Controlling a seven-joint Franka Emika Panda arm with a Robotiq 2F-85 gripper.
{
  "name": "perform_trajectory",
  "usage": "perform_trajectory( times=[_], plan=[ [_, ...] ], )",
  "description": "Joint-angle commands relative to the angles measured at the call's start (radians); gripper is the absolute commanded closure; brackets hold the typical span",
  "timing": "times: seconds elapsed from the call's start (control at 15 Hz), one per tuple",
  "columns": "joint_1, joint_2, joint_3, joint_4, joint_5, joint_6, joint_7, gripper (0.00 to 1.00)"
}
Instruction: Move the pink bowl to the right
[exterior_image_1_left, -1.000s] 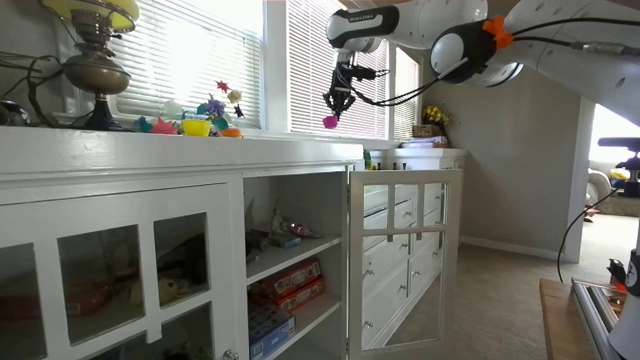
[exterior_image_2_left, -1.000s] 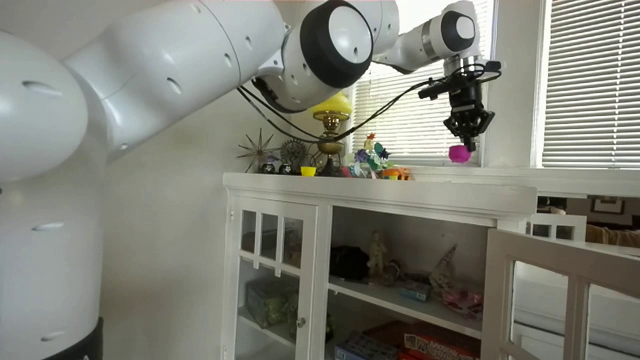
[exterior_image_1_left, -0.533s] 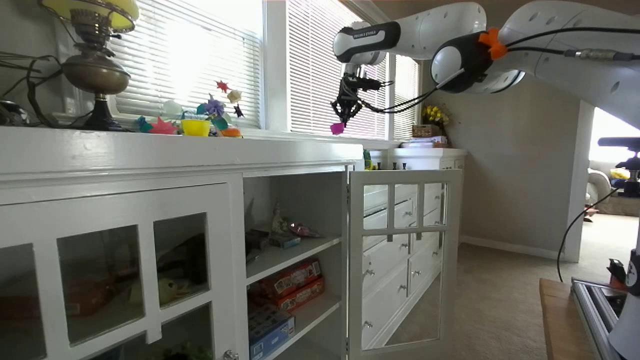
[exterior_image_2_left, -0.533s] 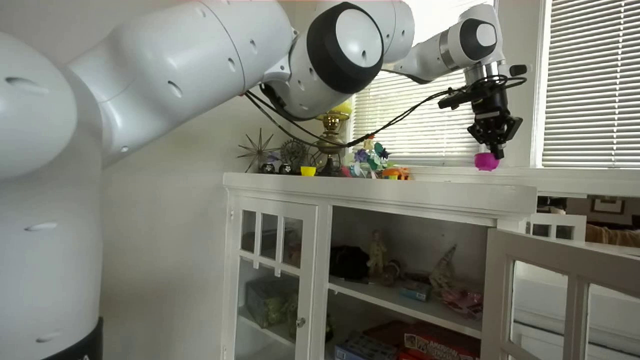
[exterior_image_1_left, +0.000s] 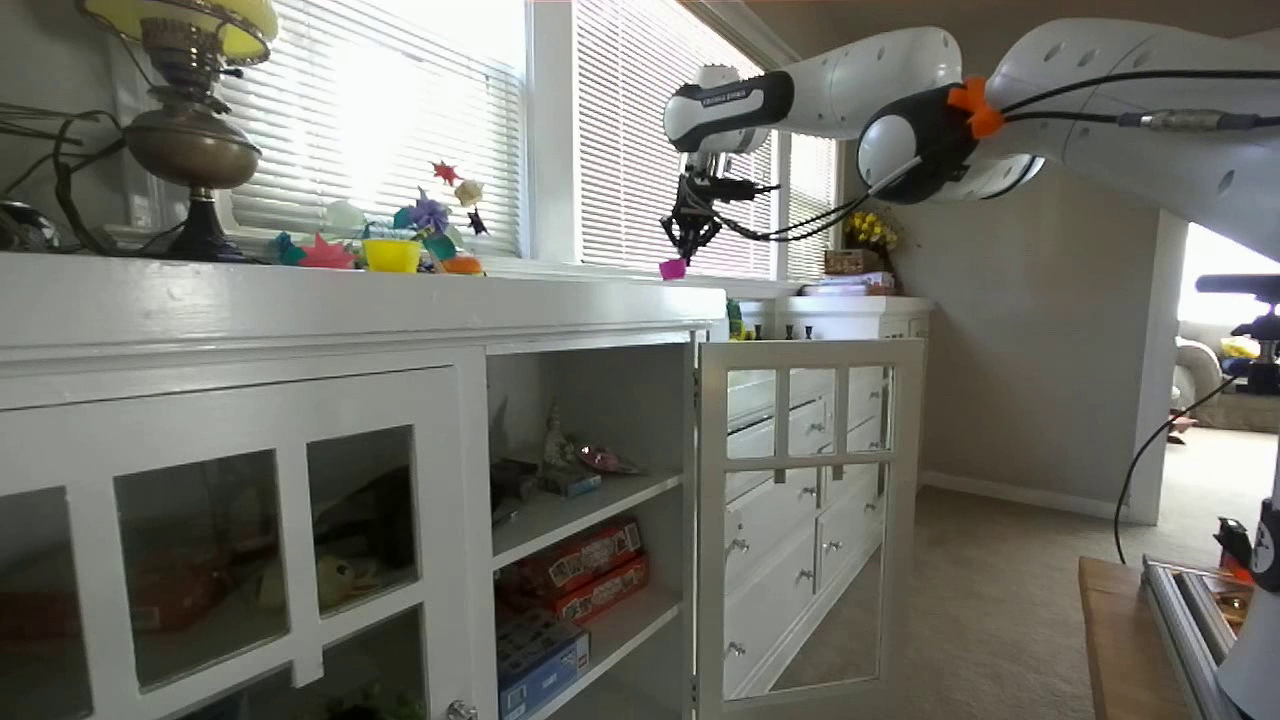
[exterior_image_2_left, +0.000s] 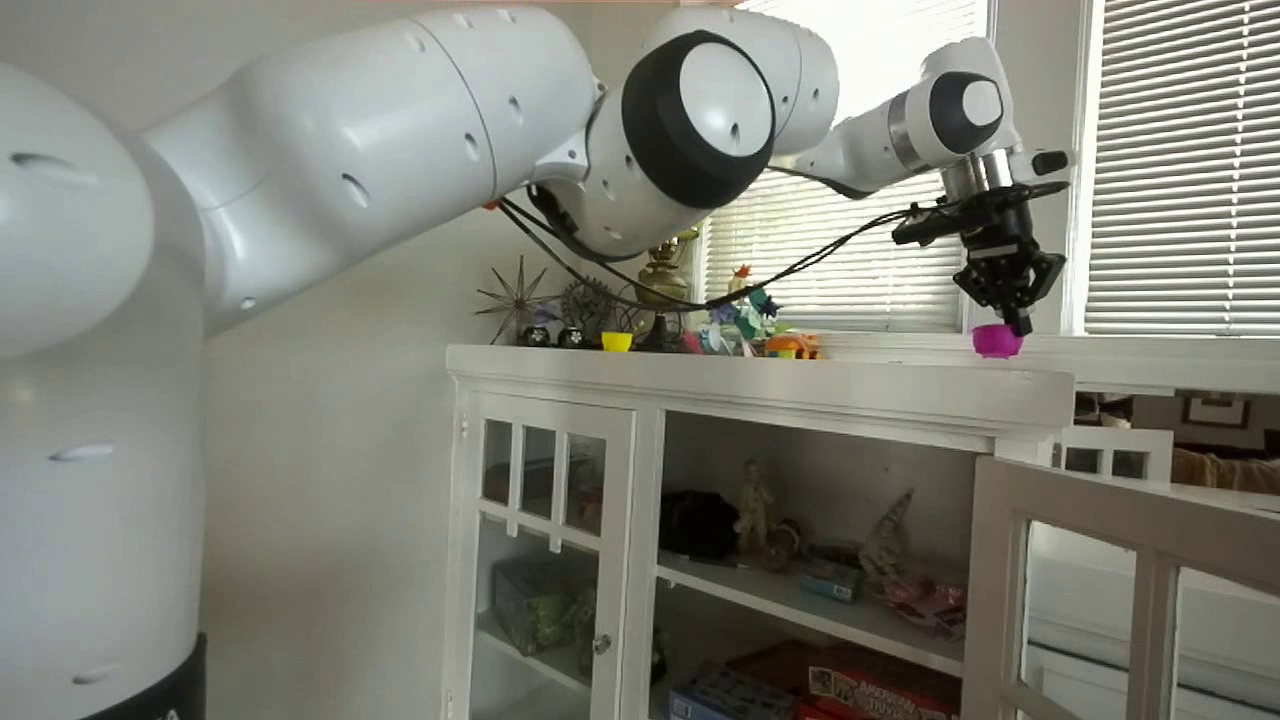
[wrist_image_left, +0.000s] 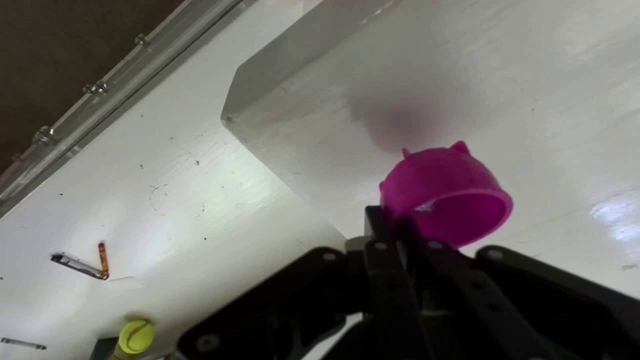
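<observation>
The pink bowl (wrist_image_left: 442, 172) hangs from my gripper (wrist_image_left: 392, 220), its wall pinched between the fingertips. Its mouth tips toward the right of the wrist view, and small nubs show on its underside. Below it, a shadow and a pinkish reflection lie on the white cabinet top, set apart from the bowl. Both exterior views show the bowl (exterior_image_1_left: 673, 269) (exterior_image_2_left: 997, 341) low over the right end of the cabinet, under the gripper (exterior_image_1_left: 687, 255) (exterior_image_2_left: 1020, 322). The rear finger's contact with the bowl is partly hidden.
The white cabinet top (exterior_image_2_left: 900, 380) ends at a corner near the bowl. Its glazed door (exterior_image_1_left: 712, 520) stands swung out below. A yellow cup (exterior_image_1_left: 391, 255), paper flowers (exterior_image_1_left: 430, 215) and a lamp (exterior_image_1_left: 200, 150) stand farther left. A tennis ball (wrist_image_left: 136, 336) lies on a lower white surface.
My gripper has carried the pink bowl downward in both exterior views and to the right in exterior view 2, bringing it closer to the cabinet top. It stays pinched throughout.
</observation>
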Motion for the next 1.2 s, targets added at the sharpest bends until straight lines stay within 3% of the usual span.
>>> perform_trajectory(
  times=[0.0,0.13,0.2,0.27,0.6,0.87,1.13],
  plan=[
    [0.003,0.032,-0.006,0.025,-0.023,0.03,0.025,0.98],
    [0.003,0.039,-0.005,0.025,-0.022,0.035,0.024,0.98],
    [0.003,0.039,-0.006,0.024,-0.022,0.037,0.025,0.79],
    [0.003,0.037,-0.004,0.025,-0.021,0.04,0.025,0.67],
    [0.009,-0.025,0.019,-0.001,-0.002,0.048,-0.015,0.33],
    [0.001,-0.114,0.1,-0.01,0.06,-0.043,-0.107,0.05],
    [-0.005,-0.217,0.19,-0.014,0.149,-0.234,-0.146,0.0]
  ],
)
